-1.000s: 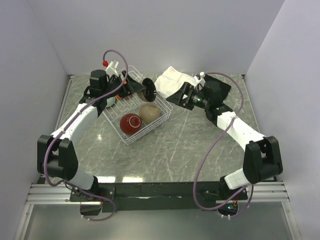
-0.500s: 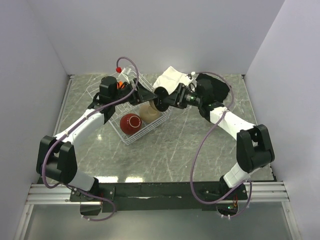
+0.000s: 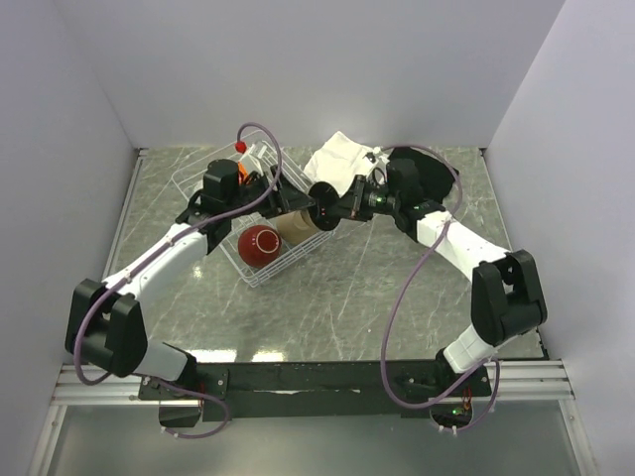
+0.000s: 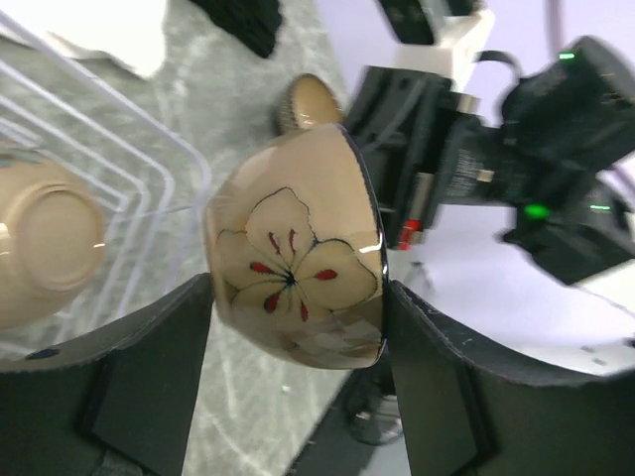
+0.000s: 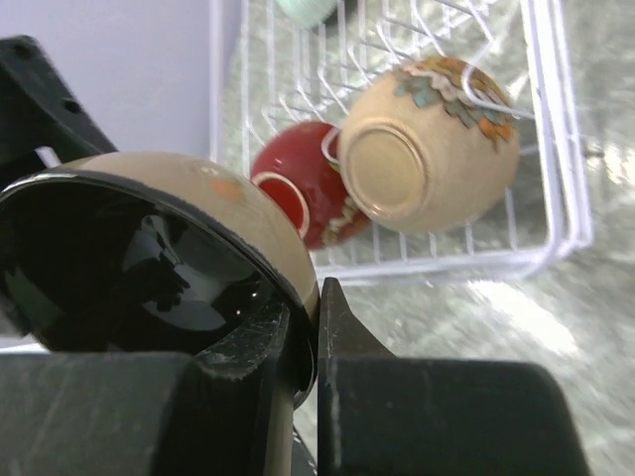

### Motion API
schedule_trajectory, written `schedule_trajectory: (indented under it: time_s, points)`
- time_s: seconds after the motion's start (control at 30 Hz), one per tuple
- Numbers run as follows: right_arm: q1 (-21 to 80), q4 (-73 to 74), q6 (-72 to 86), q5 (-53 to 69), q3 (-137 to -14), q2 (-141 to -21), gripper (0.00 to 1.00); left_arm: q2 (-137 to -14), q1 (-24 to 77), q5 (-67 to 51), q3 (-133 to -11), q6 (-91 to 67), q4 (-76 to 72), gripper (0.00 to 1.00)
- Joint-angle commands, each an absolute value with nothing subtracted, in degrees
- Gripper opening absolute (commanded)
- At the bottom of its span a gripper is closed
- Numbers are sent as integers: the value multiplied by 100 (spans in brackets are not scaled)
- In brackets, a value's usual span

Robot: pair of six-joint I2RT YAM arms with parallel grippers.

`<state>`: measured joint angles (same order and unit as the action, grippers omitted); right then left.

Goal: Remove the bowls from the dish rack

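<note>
A tan bowl (image 3: 319, 194) with a red flower and a glossy dark inside hangs above the right edge of the white wire dish rack (image 3: 260, 273). My left gripper (image 4: 298, 297) is shut across its body (image 4: 293, 263). My right gripper (image 5: 316, 317) is shut on its rim, one finger inside the dark hollow (image 5: 149, 258) and one outside. In the rack lie a red bowl (image 3: 259, 244) and a beige bowl (image 3: 296, 226), both bottom up. A pale blue-green bowl (image 5: 313, 8) shows at the rack's far end.
A folded white cloth (image 3: 342, 157) lies behind the rack, and a black cloth (image 3: 432, 174) lies right of it under the right arm. A small tan bowl (image 4: 308, 99) stands on the marble table beyond the rack's edge.
The left arm swung the dark-inside bowl rightwards from the rack. The right gripper came in from the right and shut on its rim.
</note>
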<state>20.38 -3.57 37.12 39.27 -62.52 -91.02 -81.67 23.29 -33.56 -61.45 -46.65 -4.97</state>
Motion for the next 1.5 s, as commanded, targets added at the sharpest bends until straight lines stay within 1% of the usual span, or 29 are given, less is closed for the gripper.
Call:
schedule_trajectory:
  time_s: [0.0,0.03,0.1,0.13,0.17,0.27,0.33,0.37,0.43,0.57,0.6,0.63,0.7,0.73,0.87,1.07,1.23,1.37,1.47]
  points:
    - [2039,1059,3034,3175,-6775,-8649,0,-7534,2408,-2455,-6082,-3640,-352,53]
    - [2030,1272,2789,3060,-6829,-8579,0,-7463,2408,-2330,-6073,-3526,-256,67]
    - [1978,1781,2585,2875,-6943,-8499,0,-7235,2408,-2006,-6064,-3183,8,83]
    - [1943,1915,2445,2752,-6952,-8412,0,-7155,2408,-1656,-6064,-3069,209,97]
    - [1847,2020,2400,2681,-6961,-8359,0,-7076,2408,-1478,-6064,-2859,307,99]
    - [1627,2346,2285,2470,-6926,-8131,0,-6716,2408,-731,-5959,-2489,641,99]
    - [1285,2539,2276,2356,-6865,-7973,0,-6417,2408,-83,-5775,-2295,782,99]
    - [1153,2618,2276,2303,-6856,-7919,0,-6303,2408,34,-5600,-2068,800,99]
    - [713,2847,2285,2137,-6820,-7823,0,-5960,2408,830,-5389,-1769,826,99]
    - [80,3356,2355,1417,-6960,-7787,0,-5327,2408,1877,-4617,-1503,581,100]
    - [27,3540,2390,1302,-6987,-7796,0,-5083,2408,2064,-4475,-1433,493,99]
    - [-322,3612,2478,1205,-7005,-7848,0,-4976,2408,2196,-4352,-1337,336,99]
    - [-561,3787,2583,977,-7049,-7936,0,-4704,2408,2599,-3974,-1301,194,99]
    - [-806,3823,2706,949,-7058,-8041,0,-4633,2408,2680,-3860,-1249,115,99]
    - [-1160,3850,2874,555,-7154,-8314,0,-4474,2408,2804,-3437,-1169,-272,99]
    - [-1643,3964,2936,528,-7426,-8947,0,-4597,2408,2812,-3586,-976,-298,99]
    - [-1749,4069,2839,501,-7856,-9491,0,-4465,2408,2892,-3525,-888,-325,99]
    - [-1758,4218,2716,747,-8156,-10009,0,-4430,2408,2821,-3524,-896,-343,100]
    - [-1749,4297,2637,975,-8288,-10264,2,-4412,2408,2786,-3524,-896,-334,99]
